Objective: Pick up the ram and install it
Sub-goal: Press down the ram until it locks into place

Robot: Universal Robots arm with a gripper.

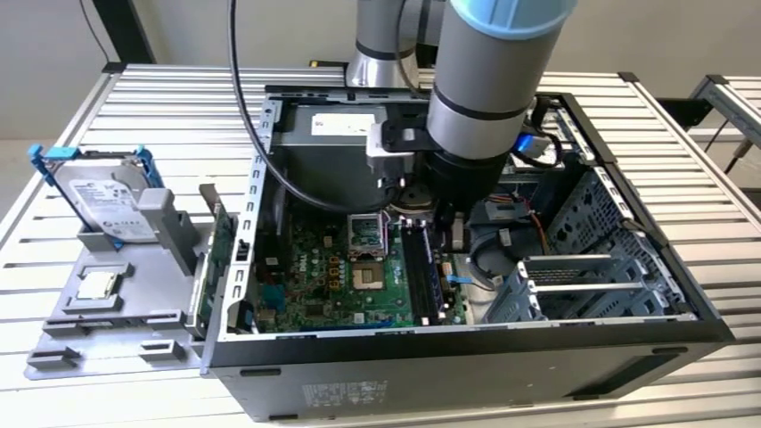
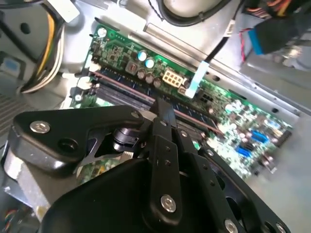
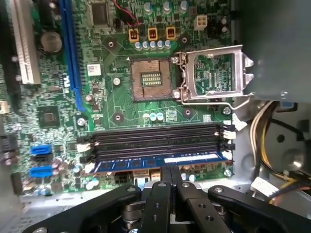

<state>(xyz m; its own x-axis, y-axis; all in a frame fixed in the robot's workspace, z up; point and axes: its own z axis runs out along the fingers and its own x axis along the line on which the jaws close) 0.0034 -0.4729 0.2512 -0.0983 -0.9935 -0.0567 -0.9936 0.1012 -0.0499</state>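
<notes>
The ram [image 3: 146,163] is a dark blue stick that lies lengthwise in the motherboard slot closest to my gripper. Three empty black slots [image 3: 155,138] run beside it. My gripper [image 3: 170,169] is shut, its two black fingertips [image 3: 165,174] pressed together, and it rests on the stick's upper edge near the middle. In the second wrist view the gripper [image 2: 163,104] meets the ram's thin edge [image 2: 126,86] the same way. In the exterior view the arm [image 1: 476,134] reaches down into the open computer case [image 1: 476,357], above the slots [image 1: 419,267].
The open CPU socket [image 3: 150,77] and its raised metal frame [image 3: 214,73] lie just past the slots. Yellow cables [image 3: 272,126] and a metal drive cage [image 1: 583,285] crowd one side. Outside the case a grey tray [image 1: 119,312] holds a silver hard drive [image 1: 107,201].
</notes>
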